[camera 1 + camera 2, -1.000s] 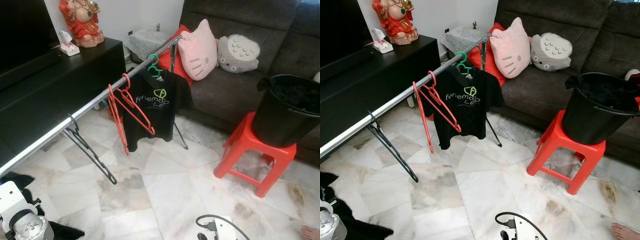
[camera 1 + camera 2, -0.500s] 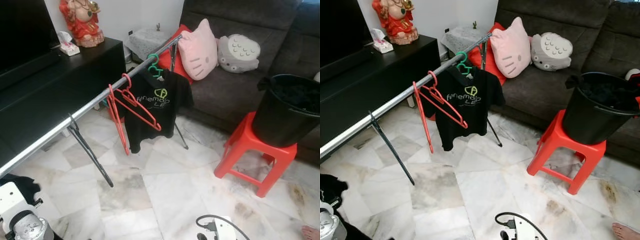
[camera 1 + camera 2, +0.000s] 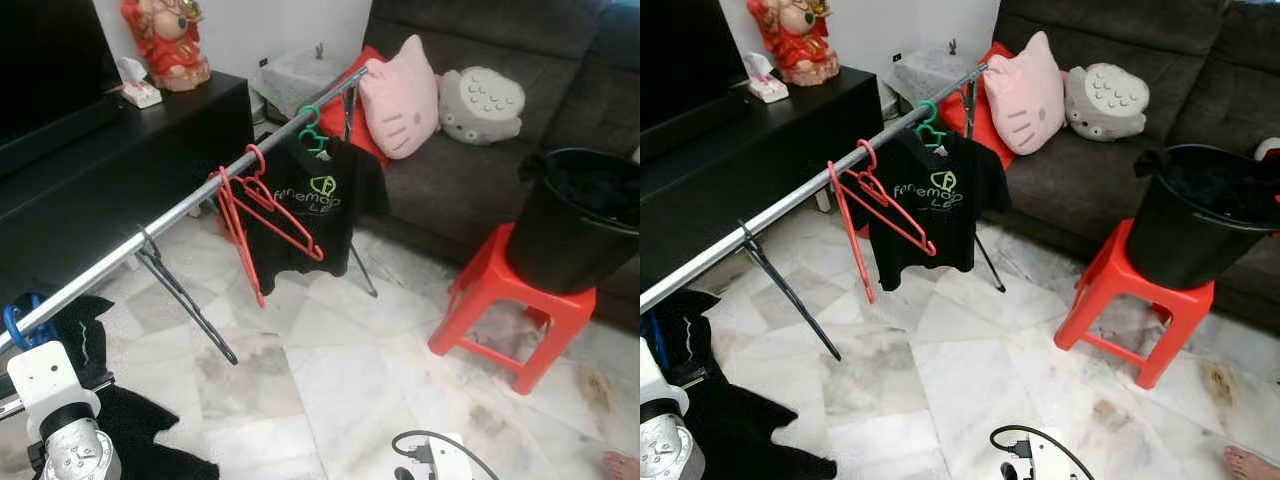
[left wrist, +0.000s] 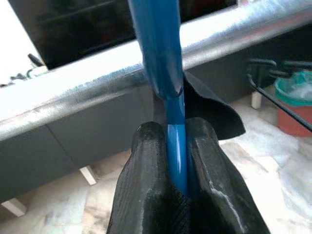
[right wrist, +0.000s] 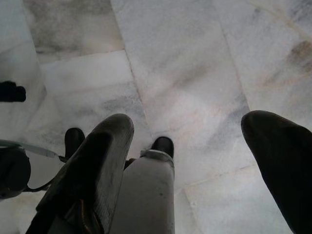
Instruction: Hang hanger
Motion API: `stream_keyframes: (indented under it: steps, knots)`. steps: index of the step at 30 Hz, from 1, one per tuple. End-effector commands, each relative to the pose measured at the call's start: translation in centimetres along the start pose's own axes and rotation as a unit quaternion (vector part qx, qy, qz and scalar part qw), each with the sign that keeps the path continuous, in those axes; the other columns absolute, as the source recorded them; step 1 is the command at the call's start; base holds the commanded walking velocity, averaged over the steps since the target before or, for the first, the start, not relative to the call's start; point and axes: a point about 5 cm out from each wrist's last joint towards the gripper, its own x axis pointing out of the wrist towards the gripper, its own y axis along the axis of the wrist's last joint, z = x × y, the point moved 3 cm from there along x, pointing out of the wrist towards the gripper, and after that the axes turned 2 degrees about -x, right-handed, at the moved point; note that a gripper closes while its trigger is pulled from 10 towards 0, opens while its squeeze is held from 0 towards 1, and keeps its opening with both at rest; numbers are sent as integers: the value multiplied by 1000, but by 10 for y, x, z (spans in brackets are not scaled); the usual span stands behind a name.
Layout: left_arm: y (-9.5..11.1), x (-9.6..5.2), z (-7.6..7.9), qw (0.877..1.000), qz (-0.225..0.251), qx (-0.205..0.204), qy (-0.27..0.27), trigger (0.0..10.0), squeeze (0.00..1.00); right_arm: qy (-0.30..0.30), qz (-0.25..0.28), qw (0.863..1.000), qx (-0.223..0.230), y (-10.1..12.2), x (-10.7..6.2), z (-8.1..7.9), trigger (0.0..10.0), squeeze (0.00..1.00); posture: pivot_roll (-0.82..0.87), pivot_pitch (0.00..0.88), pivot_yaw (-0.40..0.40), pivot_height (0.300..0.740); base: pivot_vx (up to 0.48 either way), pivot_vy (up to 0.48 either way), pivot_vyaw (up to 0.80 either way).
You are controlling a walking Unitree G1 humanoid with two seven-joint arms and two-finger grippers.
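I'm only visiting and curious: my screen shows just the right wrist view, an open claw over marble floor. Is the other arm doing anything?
Observer: Yes. The left claw is shut on a blue hanger.
Visitor: Where is it holding that?
Observer: Right at a silver rail. The blue hook crosses it, though I can't tell whether it has caught. A black garment hangs below.
Visitor: Is anything else on the rail?
Observer: A black hanger, red hangers, and a black T-shirt on a green hanger.
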Motion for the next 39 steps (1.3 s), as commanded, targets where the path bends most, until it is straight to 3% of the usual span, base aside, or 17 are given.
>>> stream_keyframes:
  steps: [1, 4, 10, 12, 15, 16, 20, 25, 27, 30, 35, 39]
  knots:
    - [0, -6, 1, 998, 3, 32, -48, 10000, 0, 0, -7, 1000, -1, -4, 0, -1, 10000, 0, -4, 46, -6, 740, 0, 0, 0]
    - [-12, -16, -6, 995, -11, 65, -69, 10000, 0, 1, -6, 1000, -1, -4, 0, -2, 10000, 0, -1, 47, -4, 740, 0, 0, 0]
    - [-32, -28, -25, 994, -51, 74, -56, 10000, 0, 3, -3, 1000, -4, -3, 0, -3, 10000, 0, 4, 48, -7, 740, 0, 0, 0]
    - [-34, -31, -24, 993, -51, 79, -65, 10000, 0, 3, -4, 1000, -4, -3, 0, -2, 10000, 0, 6, 46, -11, 740, 0, 0, 0]
    - [-31, -39, -11, 986, -35, 93, -135, 10000, 0, 2, -4, 1000, -6, -2, 0, -1, 10000, 0, 4, 46, -13, 740, 0, 0, 0]
    - [-28, -46, 2, 973, -21, 114, -199, 10000, 0, 1, -3, 1000, -8, -1, 0, 0, 10000, 0, 3, 45, -15, 740, 0, 0, 0]
    - [-24, -51, 14, 956, 1, 121, -269, 10000, 0, -1, -1, 1000, -13, 0, 0, 2, 10000, 0, 6, 44, -18, 740, 0, 0, 0]
    - [-21, -51, 23, 941, 9, 117, -319, 10000, 0, -11, 4, 1000, -20, 6, 0, 8, 10000, 0, 5, 41, -21, 740, 0, 0, 0]
    - [-20, -52, 30, 928, 16, 127, -349, 10000, 0, -15, 18, 999, -29, 15, 1, 11, 10000, 0, 2, 41, -21, 740, 0, 0, 0]
    - [-24, -60, 40, 897, 25, 164, -410, 10000, 0, -18, 51, 998, -29, 34, 3, 15, 10000, 0, -6, 41, -18, 740, 0, 0, 0]
    - [-38, -69, 45, 864, 19, 197, -462, 10000, 0, -23, 86, 996, -25, 53, 3, 21, 10000, 0, -6, 41, -18, 740, 0, 0, 0]
    - [-39, -66, 49, 862, 26, 199, -466, 10000, 0, -25, 95, 995, -30, 58, 2, 25, 10000, 0, -21, 43, -15, 740, 0, 0, 0]
